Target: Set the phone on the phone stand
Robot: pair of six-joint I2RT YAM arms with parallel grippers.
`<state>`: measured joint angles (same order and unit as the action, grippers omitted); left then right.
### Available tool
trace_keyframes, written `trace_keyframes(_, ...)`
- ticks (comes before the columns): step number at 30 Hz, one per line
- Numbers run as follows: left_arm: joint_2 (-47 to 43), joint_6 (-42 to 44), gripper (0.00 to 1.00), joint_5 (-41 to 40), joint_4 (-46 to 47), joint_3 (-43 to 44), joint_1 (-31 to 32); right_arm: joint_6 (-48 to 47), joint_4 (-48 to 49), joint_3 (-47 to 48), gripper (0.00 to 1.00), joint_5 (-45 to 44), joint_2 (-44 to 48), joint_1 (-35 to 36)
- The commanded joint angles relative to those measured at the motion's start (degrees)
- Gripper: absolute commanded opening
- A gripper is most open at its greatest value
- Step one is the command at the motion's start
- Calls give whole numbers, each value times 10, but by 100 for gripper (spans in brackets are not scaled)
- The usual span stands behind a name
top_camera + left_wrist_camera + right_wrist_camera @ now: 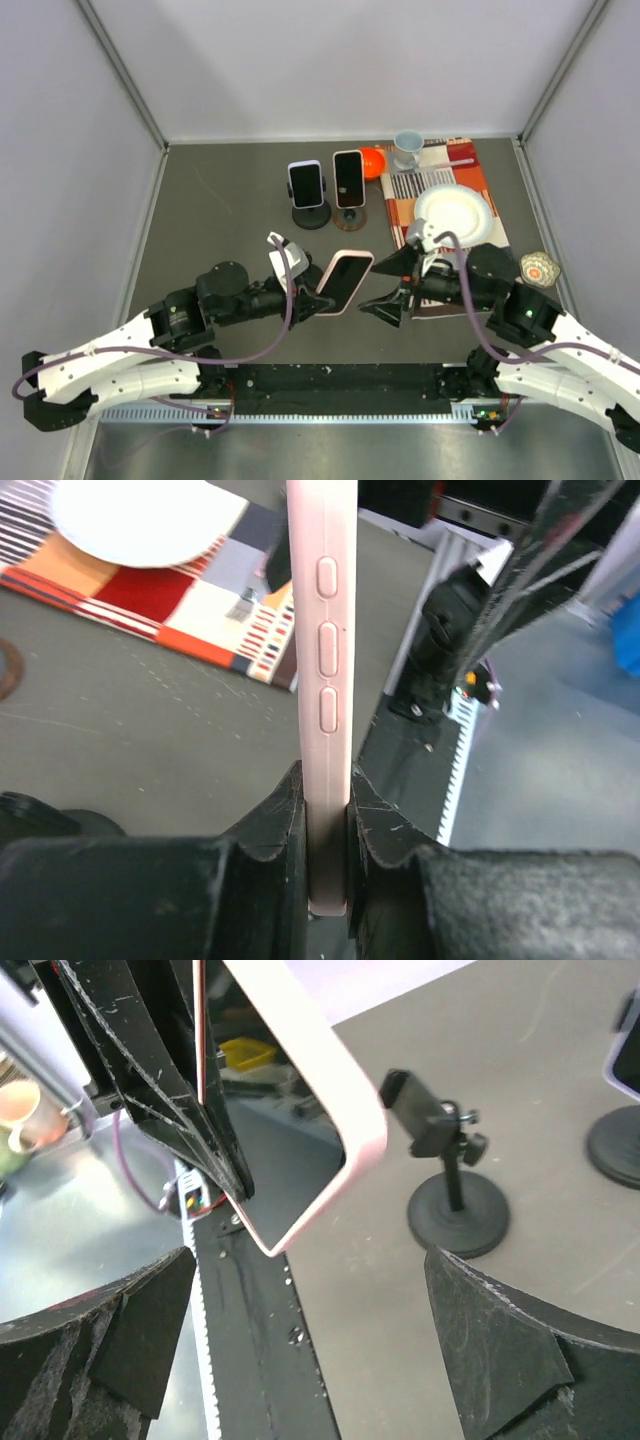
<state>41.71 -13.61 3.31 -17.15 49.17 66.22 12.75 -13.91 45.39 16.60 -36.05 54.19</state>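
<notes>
the left hand (315,300) is clenched on the low end of a pink phone (347,278), pinching it front and back. it holds the phone tilted, up off the table (220,200) near the middle. at the phone's 3 o'clock the right hand (392,286) gapes wide and grips nothing. the empty stand (458,1210) sits at the phone's 10 o'clock, beside the left wrist. at 12 o'clock a black stand (311,216) and a brown stand (350,218) are both already loaded. a plate (455,212) lies on a striped mat (478,180) at 2 o'clock.
</notes>
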Motion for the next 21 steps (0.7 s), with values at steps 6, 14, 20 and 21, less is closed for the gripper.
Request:
trace_keyframes(6,-47,9,0,110,14,-24,-3,-21,39,51,91,178,-56,-1)
trace_keyframes(14,-40,22,0,163,22,-35,-3,-6,85,58,85,301,-69,0)
trace_keyframes(20,-38,30,0,173,32,-43,-3,1,89,59,80,293,-82,0)
trace_keyframes(21,-37,31,0,174,32,-43,-3,1,88,59,76,290,-89,0)
